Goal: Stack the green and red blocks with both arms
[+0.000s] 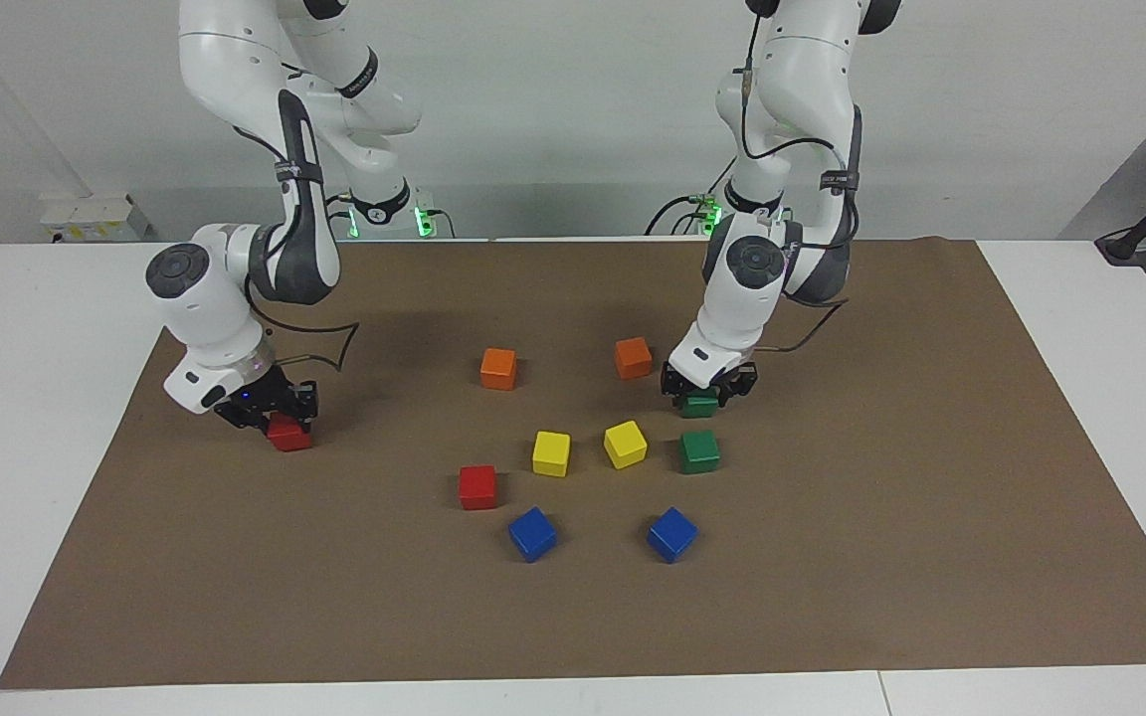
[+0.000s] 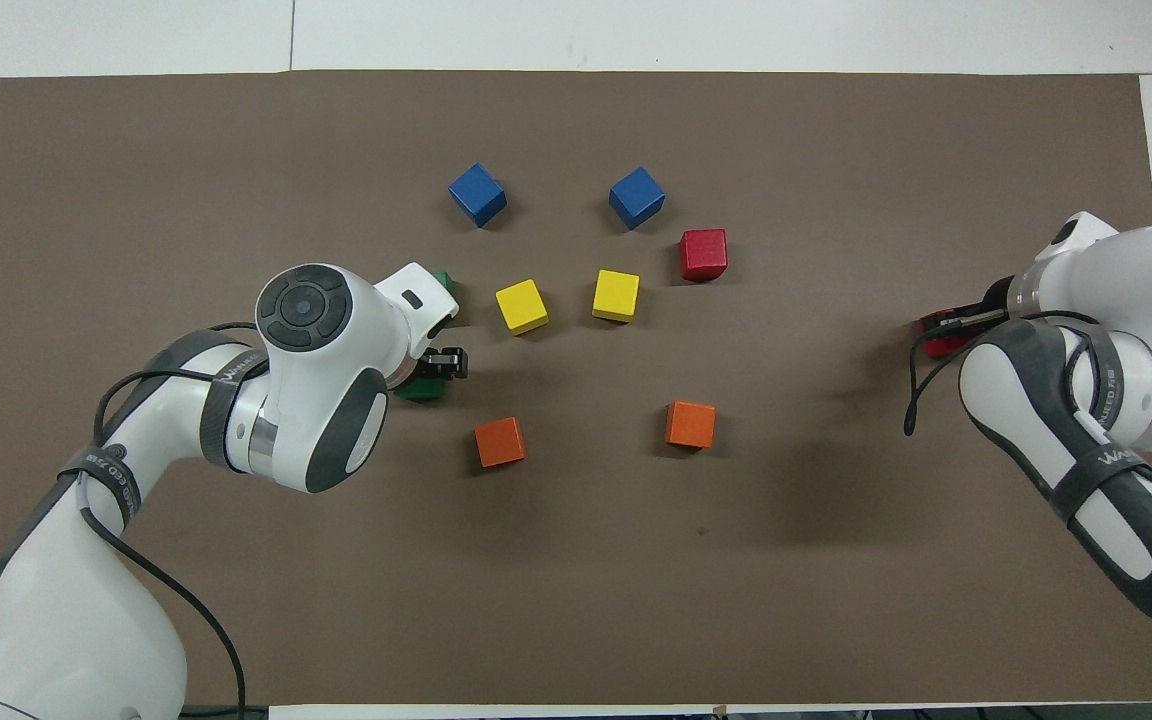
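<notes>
The left gripper [image 1: 704, 395] is down around a green block [image 1: 700, 405] that rests on the mat beside an orange cube; the overhead view shows only an edge of that block [image 2: 421, 391] under the wrist. A second green block [image 1: 699, 450] lies just farther from the robots. My right gripper [image 1: 278, 422] is shut on a red block [image 1: 288, 435], held low at the mat near the right arm's end of the table, also seen from above [image 2: 939, 339]. Another red block [image 1: 477, 486] lies free beside a yellow cube.
Two yellow cubes [image 1: 551, 452] [image 1: 625, 444], two blue cubes [image 1: 532, 534] [image 1: 672, 534] and two orange cubes [image 1: 498, 368] [image 1: 633, 357] are spread over the middle of the brown mat [image 1: 832, 557]. White table borders it.
</notes>
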`<state>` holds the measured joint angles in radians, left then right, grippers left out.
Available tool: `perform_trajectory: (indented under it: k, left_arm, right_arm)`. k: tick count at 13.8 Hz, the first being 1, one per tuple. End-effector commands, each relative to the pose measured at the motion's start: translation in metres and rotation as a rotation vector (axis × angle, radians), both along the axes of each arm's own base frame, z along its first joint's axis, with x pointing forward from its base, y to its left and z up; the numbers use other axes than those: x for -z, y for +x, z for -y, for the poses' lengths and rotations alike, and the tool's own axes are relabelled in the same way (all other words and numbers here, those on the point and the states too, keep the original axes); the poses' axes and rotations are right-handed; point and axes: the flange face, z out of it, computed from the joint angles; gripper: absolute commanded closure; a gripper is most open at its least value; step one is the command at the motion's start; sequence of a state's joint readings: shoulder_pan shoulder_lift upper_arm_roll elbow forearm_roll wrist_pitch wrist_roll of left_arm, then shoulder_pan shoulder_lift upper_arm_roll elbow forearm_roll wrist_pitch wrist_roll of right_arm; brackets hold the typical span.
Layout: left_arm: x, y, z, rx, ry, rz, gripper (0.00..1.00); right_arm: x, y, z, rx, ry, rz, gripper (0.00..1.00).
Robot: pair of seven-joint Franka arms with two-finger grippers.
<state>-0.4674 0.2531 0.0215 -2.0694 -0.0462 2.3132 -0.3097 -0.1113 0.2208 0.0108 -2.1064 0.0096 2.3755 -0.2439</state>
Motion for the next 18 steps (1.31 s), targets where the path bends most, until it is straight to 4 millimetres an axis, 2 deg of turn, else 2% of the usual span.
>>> perform_trajectory:
  k: [1,3,5,6,8,9,10,11,12,14,16,17,18]
  left_arm:
    - [0.004,0.0,-0.002,0.007,0.0,-0.007,1.0]
    - [0.002,0.0,-0.003,0.006,0.003,-0.015,1.0]
    - [-0.008,0.005,-0.006,-0.004,0.004,-0.022,1.0]
    - [-0.023,0.012,-0.019,-0.028,0.004,-0.031,1.0]
    - [-0.078,0.025,-0.067,-0.089,0.003,-0.056,1.0]
    - [-0.1,0.026,-0.094,-0.106,-0.001,-0.066,1.0]
    - [-0.121,0.024,-0.122,-0.119,-0.008,-0.066,1.0]
    - [-0.138,0.021,-0.152,-0.113,-0.012,-0.077,1.0]
    - [-0.148,0.019,-0.179,-0.078,-0.019,-0.08,1.0]
    - [-0.148,0.013,-0.243,-0.002,-0.035,-0.092,1.0]
    - [-0.134,0.0,-0.305,0.06,-0.051,-0.081,1.0]
    - [-0.122,-0.005,-0.328,0.081,-0.05,-0.054,1.0]
    - [-0.108,-0.01,-0.342,0.088,-0.046,-0.031,1.0]
  right_arm:
    - [0.001,-0.003,0.0,0.012,0.006,0.014,0.89]
    - [0.001,-0.002,0.001,0.02,0.006,0.015,0.25]
    - [0.0,-0.002,0.001,0.032,0.007,0.015,0.04]
    - [0.0,-0.002,0.002,0.04,0.007,0.015,0.0]
    - [-0.002,-0.001,0.002,0.047,0.011,0.009,0.0]
    - [-0.01,0.001,0.001,0.048,0.013,0.014,0.0]
    - [-0.024,0.005,-0.003,0.049,0.015,0.011,0.0]
    - [-0.047,0.012,-0.008,0.056,0.019,-0.005,0.0]
    - [-0.073,0.022,-0.022,0.056,0.022,-0.022,0.0]
    - [-0.11,0.035,-0.048,0.087,0.014,-0.031,0.0]
    - [-0.132,0.042,-0.09,0.127,0.014,-0.014,0.0]
    - [-0.139,0.045,-0.112,0.158,0.013,-0.005,0.0]
    - [-0.143,0.047,-0.138,0.195,0.003,0.009,0.0]
